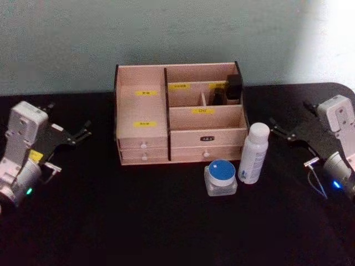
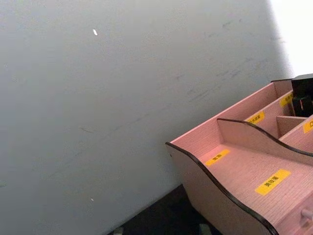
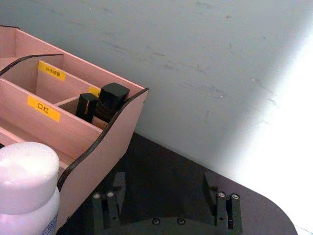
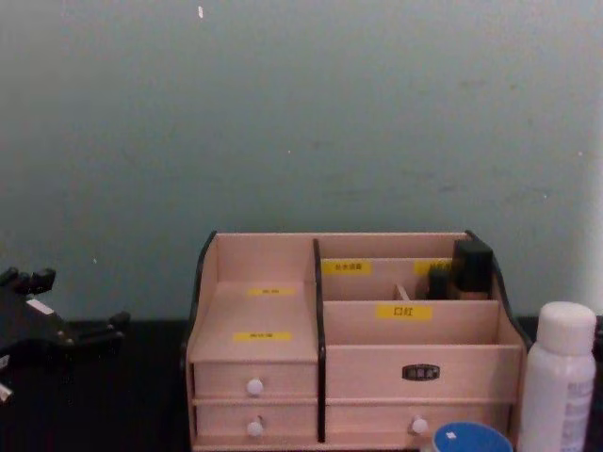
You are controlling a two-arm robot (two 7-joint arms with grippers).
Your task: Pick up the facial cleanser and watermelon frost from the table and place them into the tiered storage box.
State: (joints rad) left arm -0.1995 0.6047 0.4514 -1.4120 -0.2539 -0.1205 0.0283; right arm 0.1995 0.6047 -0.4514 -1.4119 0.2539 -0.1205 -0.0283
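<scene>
Centrally on a black bench [image 1: 138, 221], against a grey-green wall [image 1: 166, 33], stands the tiered storage box [image 1: 208, 133], a pale wooden organiser with black edges, yellow labels and small white-knobbed drawers along its front. Dark objects [image 1: 233, 87] stand upright in its back right compartment; what they are cannot be told.

Two items wait on the bench in front of the box's right end. A white bottle [image 1: 254, 154] with a white cap stands upright, just beside the box's right front corner. A clear jar with a blue lid [image 1: 221, 177] sits to the left of the bottle and slightly nearer the robot, close to it but apart. Neither is inside the box.

The left hand [image 1: 77, 133] hovers to the left of the box, apart from it, its black fingers spread and holding nothing. The right hand [image 1: 280, 130] hovers to the right of the bottle, apart from it, also open and empty.

From the right wrist, the right hand [image 3: 164, 188] shows two fingers well apart, with the bottle [image 3: 24, 191] and the box's side wall [image 3: 112, 132] close by.

From the chest, the box [image 4: 254, 348] faces front, the bottle [image 4: 558, 377] at its right, the jar's lid [image 4: 468, 439] low in view, and the left hand [image 4: 75, 301] at the left edge
</scene>
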